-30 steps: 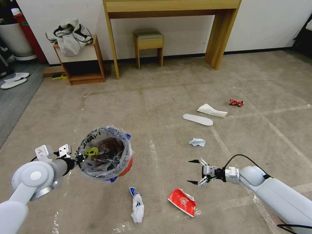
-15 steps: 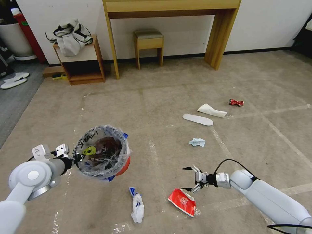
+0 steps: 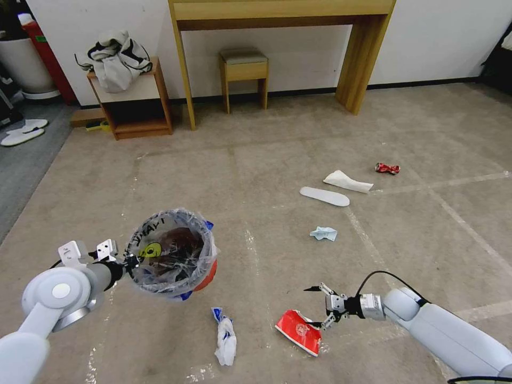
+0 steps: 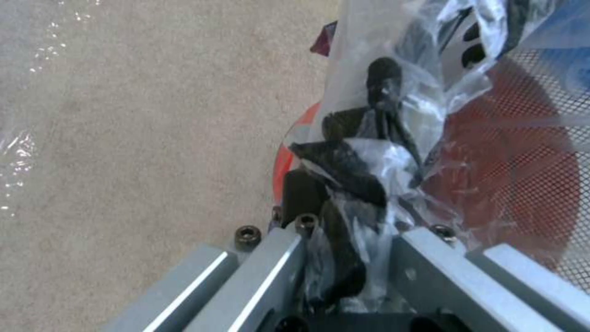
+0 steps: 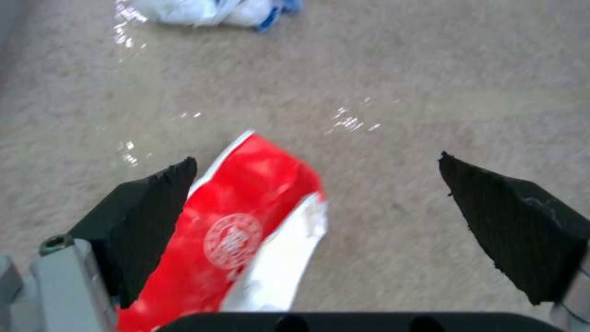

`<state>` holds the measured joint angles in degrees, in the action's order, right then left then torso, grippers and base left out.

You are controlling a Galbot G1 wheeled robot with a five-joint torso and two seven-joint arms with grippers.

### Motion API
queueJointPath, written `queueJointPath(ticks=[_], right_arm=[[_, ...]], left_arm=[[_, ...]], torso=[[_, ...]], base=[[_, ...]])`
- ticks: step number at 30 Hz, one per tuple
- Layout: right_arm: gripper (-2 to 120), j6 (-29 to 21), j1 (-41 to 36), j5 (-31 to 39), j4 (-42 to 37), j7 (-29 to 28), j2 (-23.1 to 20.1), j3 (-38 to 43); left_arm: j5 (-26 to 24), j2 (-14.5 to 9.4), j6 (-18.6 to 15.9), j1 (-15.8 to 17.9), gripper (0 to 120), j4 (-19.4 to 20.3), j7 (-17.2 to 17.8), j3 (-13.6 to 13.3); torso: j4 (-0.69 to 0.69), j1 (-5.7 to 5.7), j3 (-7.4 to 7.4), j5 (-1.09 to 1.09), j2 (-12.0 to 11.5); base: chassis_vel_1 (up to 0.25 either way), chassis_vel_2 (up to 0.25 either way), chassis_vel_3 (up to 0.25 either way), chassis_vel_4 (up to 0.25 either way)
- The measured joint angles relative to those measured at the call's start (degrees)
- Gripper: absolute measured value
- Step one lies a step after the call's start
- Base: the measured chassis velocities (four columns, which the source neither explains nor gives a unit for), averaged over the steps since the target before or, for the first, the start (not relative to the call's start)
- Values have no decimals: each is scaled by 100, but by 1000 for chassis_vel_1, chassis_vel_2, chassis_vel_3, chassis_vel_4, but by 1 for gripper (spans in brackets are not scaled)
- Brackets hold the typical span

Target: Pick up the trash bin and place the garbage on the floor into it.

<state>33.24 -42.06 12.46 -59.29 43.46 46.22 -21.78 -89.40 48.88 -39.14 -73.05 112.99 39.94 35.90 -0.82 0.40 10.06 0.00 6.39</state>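
Head view: left gripper [image 3: 129, 261] pinches the rim of the red trash bin [image 3: 172, 252], lifted above the floor [image 3: 256, 170]. Right gripper [image 3: 314, 306], fingers wide apart, hangs over the red-and-white carton [image 3: 298, 330].

Bare floor [image 3: 277, 176] flanks carton [image 3: 298, 330]; wrapper [image 3: 224, 336] near.

right gripper [image 3: 313, 306] lower, nearer carton [image 3: 298, 331]

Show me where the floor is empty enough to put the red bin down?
Bare carpet lies ahead of the trash bin, up toward the stool, and at the far right past the can. It is crowded near the right hand: carton, blue-and-white wrapper, tissue and slipper.
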Motion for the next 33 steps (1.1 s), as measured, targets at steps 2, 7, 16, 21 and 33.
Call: queueJointPath(ticks=[2, 7, 16, 21, 33], right_arm=[[100, 17, -85, -33, 87, -3, 21, 13], [100, 53, -154, -101, 241, -5, 102, 70], [100, 84, -240, -227, 443, -75, 222, 130], [100, 40, -203, -258, 550, -149, 256, 126], [100, 48, -191, -211, 970, -75, 438, 233]], left_arm=[[11, 0, 0, -13, 0, 2, -2, -3], [36, 2, 0, -30, 0, 12, -4, -15], [86, 40, 0, -51, 0, 31, -15, -43], [106, 30, 0, -65, 0, 45, -24, -43], [186, 31, 0, -148, 0, 85, -90, -57]], torso=[[0, 0, 0, 0, 0], [0, 0, 0, 0, 0], [0, 0, 0, -1, 0], [1, 0, 0, -1, 0], [1, 0, 0, -1, 0]], base=[[0, 0, 0, 0], [0, 0, 0, 0], [0, 0, 0, 0], [0, 0, 0, 0], [0, 0, 0, 0]])
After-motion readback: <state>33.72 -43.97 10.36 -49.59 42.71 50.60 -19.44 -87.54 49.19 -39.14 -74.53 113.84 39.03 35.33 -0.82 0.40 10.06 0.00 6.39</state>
